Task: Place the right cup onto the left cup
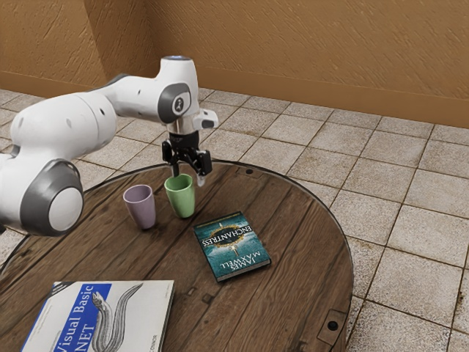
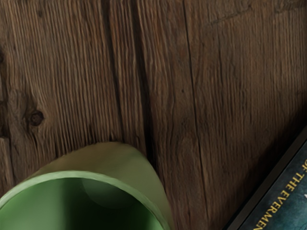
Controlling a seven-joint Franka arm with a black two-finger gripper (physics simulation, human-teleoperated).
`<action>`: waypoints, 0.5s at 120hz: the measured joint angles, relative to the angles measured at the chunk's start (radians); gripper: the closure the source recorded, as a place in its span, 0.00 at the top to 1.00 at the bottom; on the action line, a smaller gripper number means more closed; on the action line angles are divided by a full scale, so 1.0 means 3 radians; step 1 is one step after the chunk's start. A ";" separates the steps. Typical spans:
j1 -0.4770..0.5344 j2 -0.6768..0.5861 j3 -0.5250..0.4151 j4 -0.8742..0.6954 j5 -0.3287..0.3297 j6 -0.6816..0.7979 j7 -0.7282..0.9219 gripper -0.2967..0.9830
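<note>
Black hand [image 1: 188, 174], 2 fingers parted, near tapered green cup [image 1: 182, 202], wood-grained table [image 1: 300, 293]

The round tabletop [image 1: 293, 227] looks like rough, grained wood, knotted and dark-cracked, with a thin metal-looking band along its edge. The green cup [image 1: 180, 196] looks smooth, with a soft sheen; the teal book [image 1: 232, 246] and the white book [image 1: 102, 315] have smooth, paper-like covers.

Arm [image 1: 69, 125] in from the left edge of the exterior view, big grey-capped joint [image 1: 62, 209] mid-left, forearm running up and right. Wrist [image 1: 178, 92] bent over, upper centre-left. Black gripper [image 1: 188, 177] below it, pointing down, fingers apart.
</note>
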State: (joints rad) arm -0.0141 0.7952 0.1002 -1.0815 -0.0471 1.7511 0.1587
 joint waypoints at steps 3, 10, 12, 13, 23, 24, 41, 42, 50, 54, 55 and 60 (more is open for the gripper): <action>-0.0002 -0.0021 0.0003 -0.0053 -0.0001 0.0020 0.0002 0.75; -0.0014 -0.0088 0.0014 -0.0178 -0.0003 0.0065 0.0004 0.75; -0.0016 -0.0100 0.0016 -0.0203 -0.0004 0.0078 0.0005 0.75; -0.0017 -0.0104 0.0017 -0.0215 -0.0004 0.0085 0.0005 0.75; -0.0017 -0.0102 0.0026 -0.0282 -0.0020 0.0145 0.0008 0.75; -0.0017 -0.0098 0.0027 -0.0284 -0.0021 0.0149 0.0008 0.75; -0.0019 -0.0036 0.0025 -0.0279 -0.0032 0.0206 0.0013 0.75; -0.0019 -0.0033 0.0025 -0.0278 -0.0033 0.0208 0.0013 0.75; -0.0019 -0.0017 0.0024 -0.0277 -0.0035 0.0224 0.0013 0.72; -0.0019 -0.0012 0.0024 -0.0277 -0.0035 0.0230 0.0013 0.70; -0.0019 -0.0011 0.0024 -0.0277 -0.0036 0.0231 0.0013 0.69; -0.0021 -0.0004 0.0025 -0.0277 -0.0036 0.0237 0.0013 0.65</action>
State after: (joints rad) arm -0.0206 0.7939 0.1077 -1.1647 -0.0579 1.8221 0.1625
